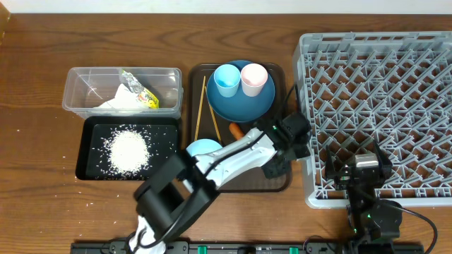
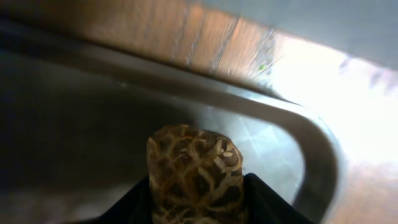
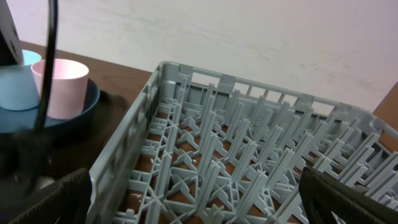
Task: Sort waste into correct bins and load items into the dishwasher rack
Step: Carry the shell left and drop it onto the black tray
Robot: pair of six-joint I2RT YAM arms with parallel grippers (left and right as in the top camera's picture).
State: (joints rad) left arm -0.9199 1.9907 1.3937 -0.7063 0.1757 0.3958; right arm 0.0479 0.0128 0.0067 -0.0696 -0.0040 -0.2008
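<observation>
From overhead we see the left arm (image 1: 233, 159) reaching across the dark brown serving tray (image 1: 277, 74). The left jaws are down at its near right corner, just beside the dishwasher rack (image 1: 381, 85), and their gap is hidden here. The tray carries the blue plate (image 1: 244, 107) with the light-blue cup (image 1: 227, 79) and pink cup (image 1: 253, 77) on it, the chopsticks (image 1: 201, 106) by its left edge, the carrot (image 1: 236, 130) and the bowl (image 1: 203, 147). Toward the counter's (image 1: 42, 42) left edge the clear tub (image 1: 70, 88) holds the napkin (image 1: 120, 102) and wrapper (image 1: 141, 92), and the black tray (image 1: 85, 152) holds the rice (image 1: 128, 150). The right jaws hang over the rack's near edge.

From the left wrist, we see the brown lumpy food piece (image 2: 196, 177) between the fingers (image 2: 134, 208), which meet both its sides, near the tray's rounded corner.

From the right wrist, we see the right jaws spread wide above the rack's pegs, the two cups beyond its left wall
</observation>
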